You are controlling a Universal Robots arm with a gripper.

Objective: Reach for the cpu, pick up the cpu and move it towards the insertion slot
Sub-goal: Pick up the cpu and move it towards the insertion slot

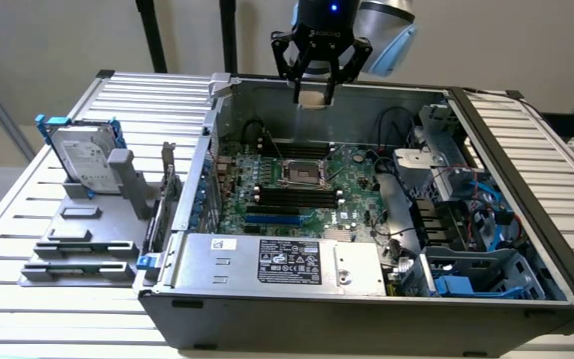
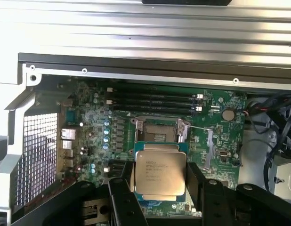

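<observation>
We see the pincer [image 1: 314,96] clamped on the cpu [image 2: 160,175], held in the air above the open computer case [image 1: 367,314]. The insertion slot [image 1: 303,173] lies below on the motherboard [image 1: 352,187].

The cpu [image 1: 313,98] hangs above the insertion slot [image 1: 301,173]

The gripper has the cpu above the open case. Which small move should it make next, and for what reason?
Probably a short descent toward the insertion slot. The gripper is shut on the cpu and hangs high over the motherboard, near the case's rear wall; in the wrist view the slot lies just beyond the chip's edge, not under it.
</observation>
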